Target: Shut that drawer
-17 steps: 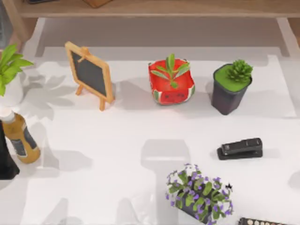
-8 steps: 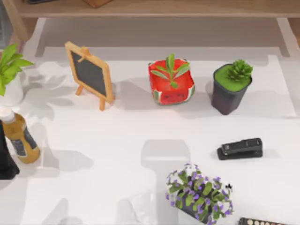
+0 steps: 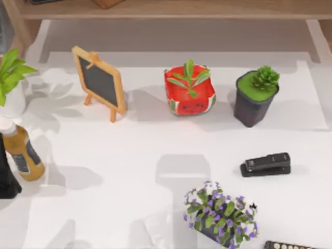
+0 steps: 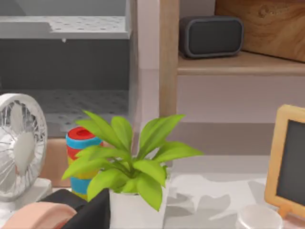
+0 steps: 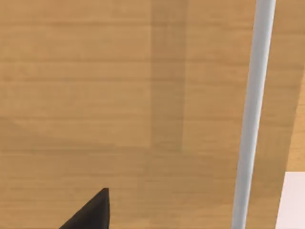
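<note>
Right wrist view puts you right up against a wooden drawer front [image 5: 119, 95] with a pale metal bar handle [image 5: 250, 114] running along it; a dark tip of the right hand [image 5: 93, 212] juts in close to the wood, and you cannot tell whether its fingers are apart. Left wrist view looks past a leafy potted plant [image 4: 131, 162] toward a shelf with a speaker [image 4: 211, 36].

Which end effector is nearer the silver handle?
Right. Its end effector sits close to the wooden front beside the silver handle; the left arm faces the leafy plant, far off.
</note>
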{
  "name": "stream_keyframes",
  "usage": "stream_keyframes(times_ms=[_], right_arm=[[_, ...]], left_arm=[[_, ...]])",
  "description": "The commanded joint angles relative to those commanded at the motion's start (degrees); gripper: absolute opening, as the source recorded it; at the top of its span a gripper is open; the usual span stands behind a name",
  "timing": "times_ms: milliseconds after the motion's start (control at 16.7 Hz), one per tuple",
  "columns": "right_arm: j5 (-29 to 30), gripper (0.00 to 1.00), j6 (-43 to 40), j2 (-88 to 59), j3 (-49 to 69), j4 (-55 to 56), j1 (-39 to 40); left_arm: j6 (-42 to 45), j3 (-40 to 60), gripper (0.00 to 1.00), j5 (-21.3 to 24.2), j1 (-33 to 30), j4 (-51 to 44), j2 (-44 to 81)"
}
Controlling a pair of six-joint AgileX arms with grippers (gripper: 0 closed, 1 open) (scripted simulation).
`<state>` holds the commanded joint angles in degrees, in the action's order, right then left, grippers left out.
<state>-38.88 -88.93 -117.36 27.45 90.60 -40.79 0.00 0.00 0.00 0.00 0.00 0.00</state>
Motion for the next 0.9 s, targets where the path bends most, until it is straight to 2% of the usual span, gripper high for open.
stream_keyframes(times_ms=[360,900], right_arm=[[1.33,1.0,-0.03,-0.71,1.94,-1.28,1.33],[1.33,0.32,-0.03,-0.71,1.94,-1.28,1.33]], left_arm=[[0.0,0.0,1.0,0.0,0.0,0.0,0.0],[0.0,0.0,1.0,0.0,0.0,0.0,0.0]])
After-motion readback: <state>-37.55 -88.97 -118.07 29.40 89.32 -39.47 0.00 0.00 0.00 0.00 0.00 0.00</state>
